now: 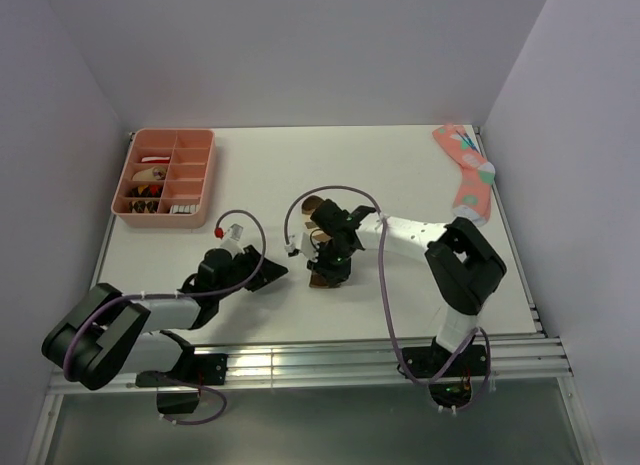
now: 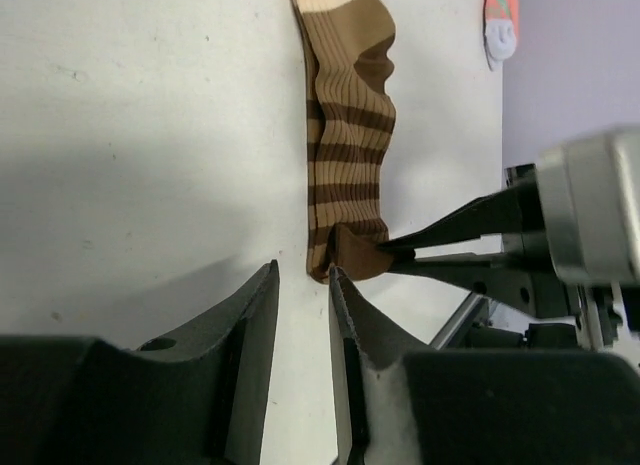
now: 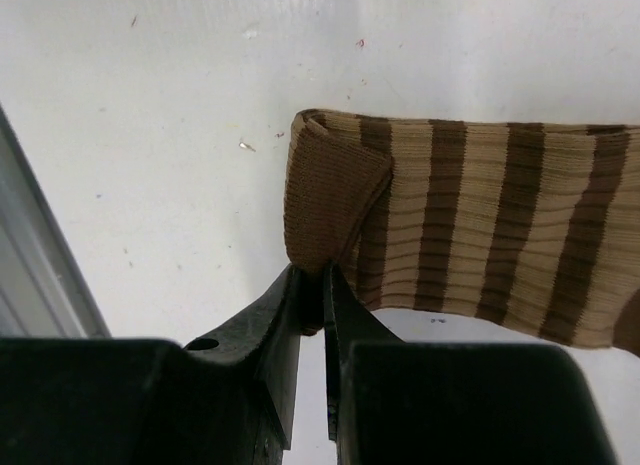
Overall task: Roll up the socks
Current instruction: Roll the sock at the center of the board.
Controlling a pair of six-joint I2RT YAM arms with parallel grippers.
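The brown-and-tan striped sock (image 2: 350, 135) lies flat on the white table, and it also shows in the right wrist view (image 3: 480, 215). Its dark brown end (image 3: 330, 200) is folded back over the stripes. My right gripper (image 3: 312, 275) is shut on that folded end; its fingers (image 2: 440, 235) reach in from the right in the left wrist view. My left gripper (image 2: 302, 270) is open and empty, low over the table just short of the same end, with its right fingertip close to the fold. In the top view both grippers (image 1: 268, 272) (image 1: 330, 268) meet mid-table. The small white striped sock is in the pink tray.
A pink sock with coloured dots (image 1: 467, 170) lies at the far right corner. A pink compartment tray (image 1: 205, 170) with small items stands at the far left. White walls close the table on three sides; a metal rail (image 1: 350, 360) runs along the near edge.
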